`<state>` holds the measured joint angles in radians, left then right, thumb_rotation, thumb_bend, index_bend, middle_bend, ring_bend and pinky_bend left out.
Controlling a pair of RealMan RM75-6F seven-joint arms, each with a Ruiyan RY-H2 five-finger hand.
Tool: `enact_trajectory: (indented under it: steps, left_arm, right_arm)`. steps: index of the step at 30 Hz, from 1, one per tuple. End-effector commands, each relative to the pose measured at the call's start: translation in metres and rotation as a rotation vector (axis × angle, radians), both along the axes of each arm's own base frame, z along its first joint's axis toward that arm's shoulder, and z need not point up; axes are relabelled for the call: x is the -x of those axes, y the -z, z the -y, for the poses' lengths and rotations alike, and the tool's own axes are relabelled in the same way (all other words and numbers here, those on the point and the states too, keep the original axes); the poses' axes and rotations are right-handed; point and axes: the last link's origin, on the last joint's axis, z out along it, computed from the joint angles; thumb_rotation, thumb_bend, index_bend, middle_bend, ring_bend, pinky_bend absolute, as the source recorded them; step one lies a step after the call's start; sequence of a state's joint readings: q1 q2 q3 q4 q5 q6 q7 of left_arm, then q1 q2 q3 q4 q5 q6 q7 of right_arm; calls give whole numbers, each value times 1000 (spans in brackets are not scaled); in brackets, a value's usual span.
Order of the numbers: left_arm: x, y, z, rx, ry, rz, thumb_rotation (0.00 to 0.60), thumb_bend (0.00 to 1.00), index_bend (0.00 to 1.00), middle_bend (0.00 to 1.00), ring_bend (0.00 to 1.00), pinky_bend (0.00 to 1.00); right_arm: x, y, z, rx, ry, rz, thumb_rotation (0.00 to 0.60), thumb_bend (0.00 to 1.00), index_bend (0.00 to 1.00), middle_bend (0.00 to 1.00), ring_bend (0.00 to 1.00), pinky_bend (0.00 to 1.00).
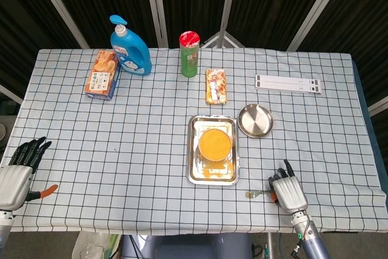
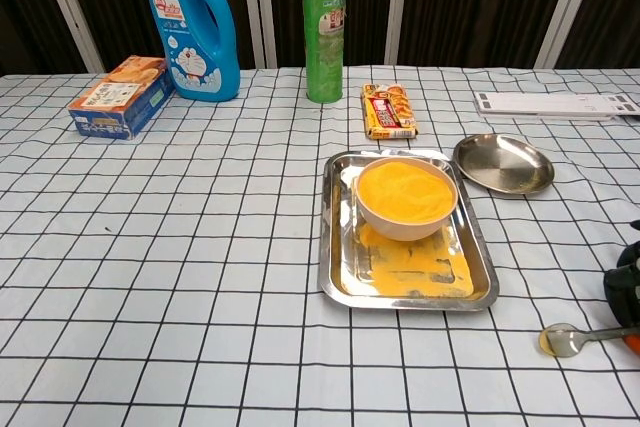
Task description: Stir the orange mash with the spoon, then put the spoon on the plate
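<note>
A white bowl of orange mash (image 1: 216, 144) (image 2: 405, 193) stands in a steel tray (image 1: 193, 150) (image 2: 335, 247) smeared with orange. Right of the tray and slightly behind it lies the round steel plate (image 1: 254, 120) (image 2: 503, 163). The metal spoon (image 1: 257, 194) (image 2: 566, 339) lies low at the table's front right, its bowl pointing left. My right hand (image 1: 288, 191) (image 2: 626, 293) holds the spoon's handle end, fingers curled over it; only the hand's edge shows in the chest view. My left hand (image 1: 17, 173) hovers above the front left corner, fingers spread, holding nothing.
Along the back stand a blue detergent bottle (image 1: 130, 47) (image 2: 194, 25), a green chip can (image 1: 189, 53) (image 2: 324, 35), an orange snack box (image 1: 102, 75) (image 2: 120, 96), a flat snack pack (image 1: 216, 85) (image 2: 388, 110) and a white strip (image 1: 288, 83) (image 2: 556, 103).
</note>
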<state>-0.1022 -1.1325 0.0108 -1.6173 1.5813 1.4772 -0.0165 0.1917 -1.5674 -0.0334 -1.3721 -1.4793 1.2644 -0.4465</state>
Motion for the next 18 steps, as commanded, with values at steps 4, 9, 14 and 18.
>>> enact_trajectory:
  steps: [4, 9, 14, 18]
  left_arm:
    - [0, 0, 0, 0, 0, -1, 600, 0, 0, 0, 0, 0]
    - [0, 1, 0, 2, 0, -3, 600, 0, 0, 0, 0, 0]
    - [0, 1, 0, 0, 1, -4, 600, 0, 0, 0, 0, 0]
    - [0, 1, 0, 0, 1, -5, 600, 0, 0, 0, 0, 0]
  right_arm:
    - [-5, -7, 4, 24, -7, 20, 600, 494, 656, 541, 264, 0]
    - [-10, -13, 6, 39, -2, 41, 600, 534, 657, 543, 264, 0]
    - [-15, -20, 11, 54, -7, 47, 600, 560, 661, 547, 264, 0]
    - [-23, -27, 19, 79, -16, 60, 600, 574, 672, 555, 276, 0]
